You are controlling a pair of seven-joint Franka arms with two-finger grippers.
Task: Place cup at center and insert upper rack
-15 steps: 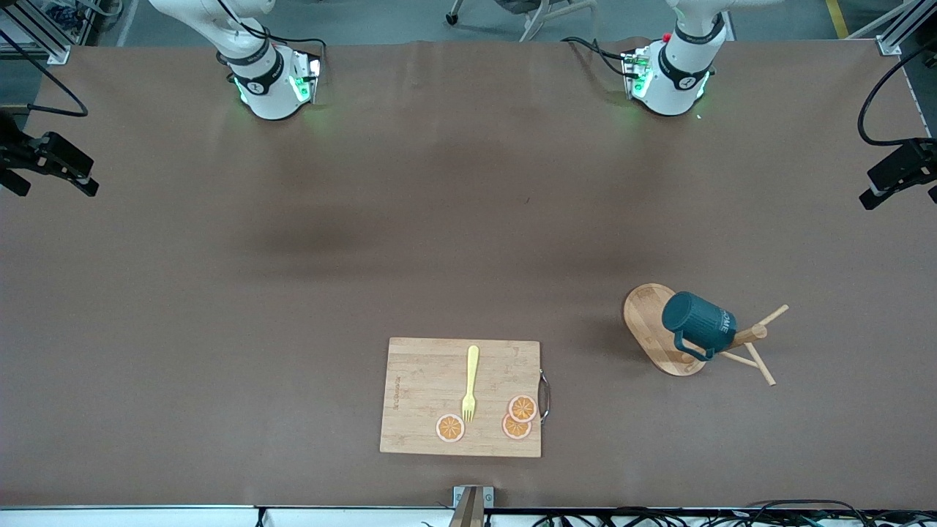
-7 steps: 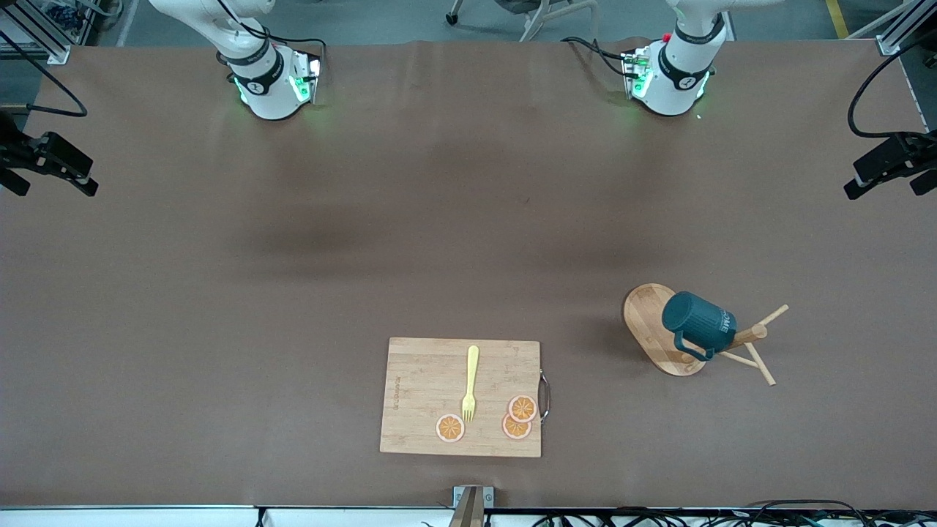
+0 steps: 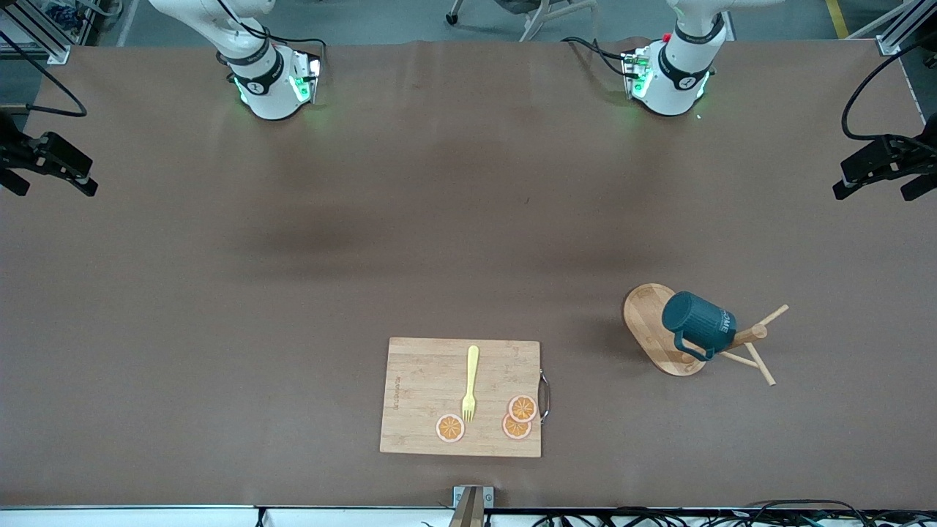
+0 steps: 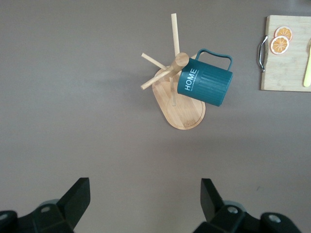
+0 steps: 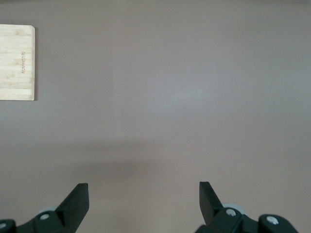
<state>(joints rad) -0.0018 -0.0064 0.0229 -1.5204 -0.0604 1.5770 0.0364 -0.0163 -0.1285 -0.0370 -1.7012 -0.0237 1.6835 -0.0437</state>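
Cup [image 3: 699, 324]: dark teal, ribbed wall, white "HOME" lettering legible in left wrist view [image 4: 204, 83] only. Hangs tilted on the upper rack [image 3: 662, 329], handle hooked on a peg, mouth turned away from both cams, so contents cannot be told. Rack: light wood, oval base flat on table [image 3: 293, 293], thick round post, thin crossing pegs. Sits toward left arm's end of table, near the front cam.

Cutting board [image 3: 460, 397]: rectangular bamboo, metal handle on the edge facing the rack; lies nearer the front cam than the rack, toward table middle. On it: yellow fork [image 3: 470, 383], tines toward front cam, and three orange slices [image 3: 517, 416], two overlapping, one apart by the fork tines.

Left gripper [image 4: 146, 201]: fingers spread wide, nothing held, high over bare table with rack and cup below in its view. In front view it shows only at frame edge [image 3: 882, 167].

Right gripper [image 5: 143, 201]: fingers spread wide, nothing held, over bare table toward right arm's end; its view catches only a board corner [image 5: 17, 63]. In front view it shows at frame edge [image 3: 47, 162].

Table: brown, matte, smooth.
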